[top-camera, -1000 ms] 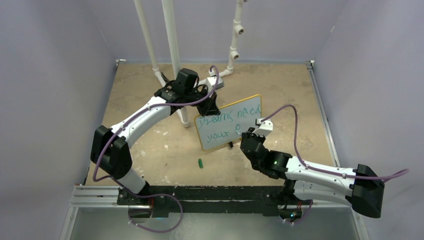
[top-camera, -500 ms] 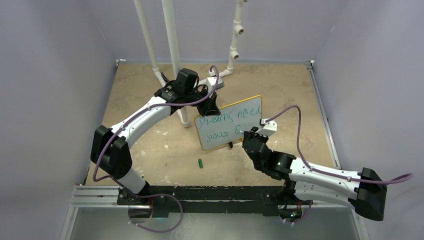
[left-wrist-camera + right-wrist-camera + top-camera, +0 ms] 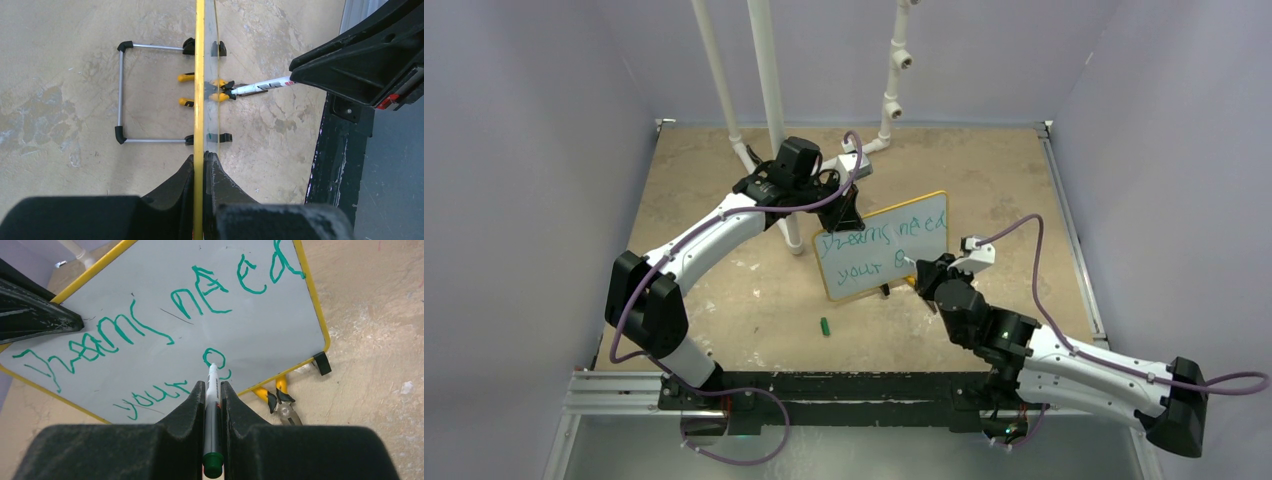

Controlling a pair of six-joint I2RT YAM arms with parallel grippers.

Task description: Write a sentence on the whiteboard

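Note:
The whiteboard stands tilted mid-table, white with a yellow rim. My left gripper is shut on its upper left edge; in the left wrist view the rim runs between the jaws of that gripper. The sentence in green reads "Dreams need" on top, with "your" and a looped letter below. My right gripper is shut on a green marker whose tip touches the board at that looped letter. From above, the right gripper sits at the board's lower right.
A green marker cap lies on the table in front of the board. Yellow-handled pliers lie under the board's lower edge. A wire stand props the board from behind. White pipes rise at the back.
The right arm's elbow has swung right while the marker stayed on the board. The letter after "your" has gained a second loop. The left arm and board have not moved.

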